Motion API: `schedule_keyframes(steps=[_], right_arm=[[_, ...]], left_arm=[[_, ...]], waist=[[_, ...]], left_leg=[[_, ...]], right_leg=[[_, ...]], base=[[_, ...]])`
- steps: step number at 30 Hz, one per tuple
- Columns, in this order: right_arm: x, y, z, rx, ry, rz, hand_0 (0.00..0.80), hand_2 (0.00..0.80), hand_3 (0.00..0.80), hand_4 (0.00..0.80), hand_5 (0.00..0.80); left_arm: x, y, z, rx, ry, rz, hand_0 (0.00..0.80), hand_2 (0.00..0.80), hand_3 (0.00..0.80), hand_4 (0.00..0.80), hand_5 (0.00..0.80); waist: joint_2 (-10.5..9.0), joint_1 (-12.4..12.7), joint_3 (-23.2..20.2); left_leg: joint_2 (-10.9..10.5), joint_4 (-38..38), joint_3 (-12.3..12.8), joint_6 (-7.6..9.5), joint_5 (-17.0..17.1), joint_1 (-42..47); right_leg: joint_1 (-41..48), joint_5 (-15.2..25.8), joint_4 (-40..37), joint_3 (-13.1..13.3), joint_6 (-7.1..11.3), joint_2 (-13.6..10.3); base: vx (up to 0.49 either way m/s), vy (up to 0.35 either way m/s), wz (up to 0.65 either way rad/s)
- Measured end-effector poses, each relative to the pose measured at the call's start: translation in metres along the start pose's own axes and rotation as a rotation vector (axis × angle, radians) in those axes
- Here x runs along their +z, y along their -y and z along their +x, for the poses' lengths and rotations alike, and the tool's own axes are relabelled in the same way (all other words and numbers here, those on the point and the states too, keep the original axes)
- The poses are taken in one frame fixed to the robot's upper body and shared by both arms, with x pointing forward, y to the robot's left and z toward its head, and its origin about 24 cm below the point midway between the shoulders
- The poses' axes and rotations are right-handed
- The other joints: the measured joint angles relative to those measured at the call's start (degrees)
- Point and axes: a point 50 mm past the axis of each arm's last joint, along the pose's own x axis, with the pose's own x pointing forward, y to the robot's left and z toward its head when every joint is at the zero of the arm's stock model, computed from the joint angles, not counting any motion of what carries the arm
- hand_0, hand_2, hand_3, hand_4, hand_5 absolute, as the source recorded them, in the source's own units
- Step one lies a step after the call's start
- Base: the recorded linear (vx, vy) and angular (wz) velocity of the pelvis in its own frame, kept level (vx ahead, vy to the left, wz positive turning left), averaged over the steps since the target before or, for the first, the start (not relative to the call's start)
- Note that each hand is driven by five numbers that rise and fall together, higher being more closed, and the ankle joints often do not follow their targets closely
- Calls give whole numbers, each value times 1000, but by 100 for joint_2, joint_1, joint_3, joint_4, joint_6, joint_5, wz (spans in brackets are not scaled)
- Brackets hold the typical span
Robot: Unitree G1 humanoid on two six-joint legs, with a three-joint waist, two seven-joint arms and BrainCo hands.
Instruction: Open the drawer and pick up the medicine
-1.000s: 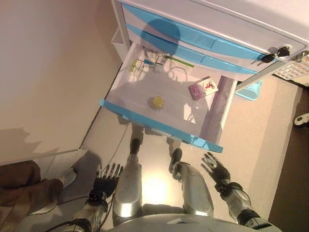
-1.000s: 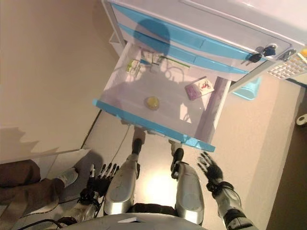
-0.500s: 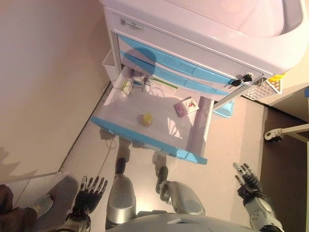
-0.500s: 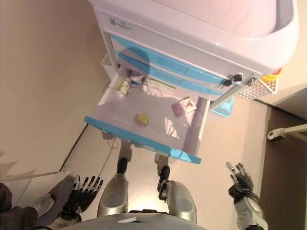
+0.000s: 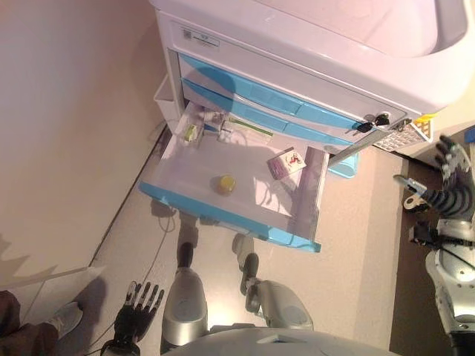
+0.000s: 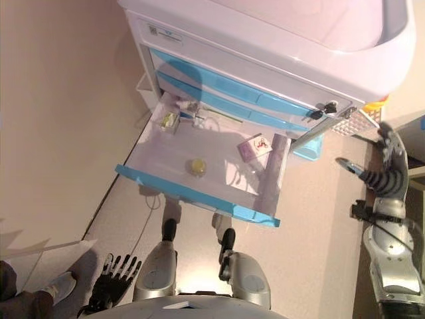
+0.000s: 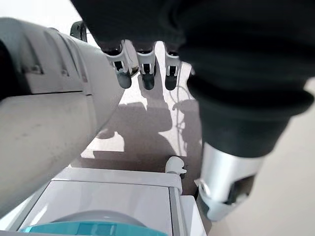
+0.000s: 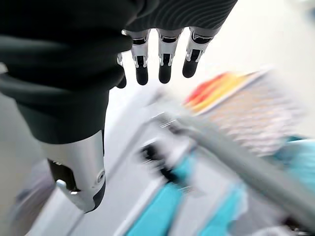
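Left hand (image 5: 137, 311) hanging at the bottom left beside the robot's thigh, fingers straight and spread, holding nothing. A person's shoe (image 5: 63, 319) sits on the floor just left of it. White cart (image 5: 312, 52) with blue drawer fronts stands ahead; its lowest drawer (image 5: 223, 211) is pulled fully out. Inside the drawer: small packets (image 5: 191, 132) at the back left corner, a yellow round pill container (image 5: 225, 182) near the middle of the drawer floor, a pink and white medicine box (image 5: 286, 162) toward the back right, tilted, near the right wall. Neither hand touches any of them. Keys (image 5: 369, 124) hang in the lock at the cart's right front corner, a white wire basket (image 5: 404, 135) on the cart's side just right of them. Right hand (image 5: 453, 185) is raised at the far right, well apart from the drawer, level with the basket, fingers straight and wide, empty; its wrist view shows the same.
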Motion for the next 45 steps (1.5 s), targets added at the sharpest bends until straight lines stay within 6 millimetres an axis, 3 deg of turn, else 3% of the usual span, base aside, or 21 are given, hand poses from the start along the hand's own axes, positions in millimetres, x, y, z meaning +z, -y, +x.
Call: schedule_keyframes(steps=[5,16,26,32,45], right_arm=[[36,-20,25,172,199,-69,0,0,0,0,0],[58,-71,47,479,296,-149,0,0,0,0,0],[30,-113,48,677,169,-248,0,0,0,0,0],[5,-119,45,720,66,-311,0,0,0,0,0],[-28,-124,36,764,-41,-425,0,0,0,0,0]], left_arm=[[2,1,1,-3,22,52,0,0,0,0,0],[-3,9,8,-23,1,106,0,0,0,0,0],[-2,18,15,-51,-23,140,0,0,0,0,0],[-1,22,17,-68,-32,161,0,0,0,0,0],[0,33,24,-100,-41,181,0,0,0,0,0]], waist=[[80,163,7],[363,523,110],[443,814,326],[473,823,438],[585,848,566]], left_leg=[[-6,38,-32,0,0,-88],[-147,50,-297,46,64,-266],[-243,43,-379,92,98,-298],[-309,39,-429,134,131,-385],[-335,25,-434,147,141,-389]], right_leg=[[15,-1,-37,-124,2,-5],[59,-33,-75,-468,47,-96],[130,-90,-82,-623,122,-173],[107,-102,-82,-735,141,-234],[107,-115,-72,-760,160,-263]], base=[[-29,15,11],[0,7,17],[-15,-3,10],[-31,15,11],[-3,1,1]])
